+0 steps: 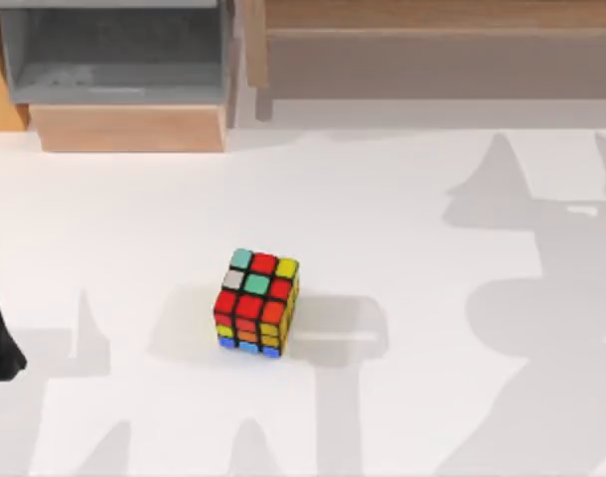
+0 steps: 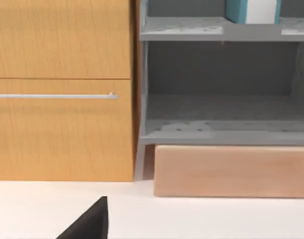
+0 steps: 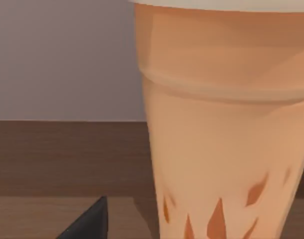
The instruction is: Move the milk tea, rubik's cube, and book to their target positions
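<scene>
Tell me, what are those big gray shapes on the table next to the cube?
Top view: they are shadows on the table, probably cast by the arms overhead; the cube casts a softer one on either side. Right wrist view: the cup looms very close, evenly lit, no glare.

No readable text, labels or numbers anywhere.

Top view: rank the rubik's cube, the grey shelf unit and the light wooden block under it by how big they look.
Largest to smallest as seen from above:
1. Grey shelf unit, cut off by the picture's upper edge, so its full extent is unknown.
2. Light wooden block, a wide strip.
3. Rubik's cube, plainly smallest, alone on the white table.
</scene>
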{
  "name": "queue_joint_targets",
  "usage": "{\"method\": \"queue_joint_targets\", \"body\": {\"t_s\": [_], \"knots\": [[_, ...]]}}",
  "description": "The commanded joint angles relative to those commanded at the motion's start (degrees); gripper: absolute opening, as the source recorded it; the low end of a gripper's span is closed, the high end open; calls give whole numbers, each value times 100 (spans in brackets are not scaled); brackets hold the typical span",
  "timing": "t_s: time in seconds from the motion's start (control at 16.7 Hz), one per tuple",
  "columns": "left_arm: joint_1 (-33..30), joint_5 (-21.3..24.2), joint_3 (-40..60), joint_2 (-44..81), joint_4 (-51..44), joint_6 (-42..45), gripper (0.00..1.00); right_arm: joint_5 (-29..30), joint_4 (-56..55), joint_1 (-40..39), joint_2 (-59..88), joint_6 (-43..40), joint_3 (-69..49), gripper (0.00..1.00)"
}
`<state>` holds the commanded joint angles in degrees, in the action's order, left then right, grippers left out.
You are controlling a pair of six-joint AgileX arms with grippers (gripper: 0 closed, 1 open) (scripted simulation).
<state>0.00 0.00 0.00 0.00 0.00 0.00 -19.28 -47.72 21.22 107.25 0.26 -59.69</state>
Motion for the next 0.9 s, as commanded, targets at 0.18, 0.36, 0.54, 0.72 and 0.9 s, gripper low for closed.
{"method": "queue_joint_targets", "body": {"t_s": [0.18, 0.36, 0.54, 0.72, 0.9], "knots": [[0, 0, 0, 0, 0, 0, 100, 62, 107, -41, 274, -2, -395, 100], [0, 0, 0, 0, 0, 0, 100, 172, 335, -143, 755, -5, -1112, 100], [0, 0, 0, 0, 0, 0, 100, 283, 581, -264, 1212, -8, -1822, 100], [0, 0, 0, 0, 0, 0, 100, 338, 710, -301, 1433, -11, -2159, 100], [0, 0, 0, 0, 0, 0, 100, 338, 711, -301, 1436, -11, -2163, 100]]}}
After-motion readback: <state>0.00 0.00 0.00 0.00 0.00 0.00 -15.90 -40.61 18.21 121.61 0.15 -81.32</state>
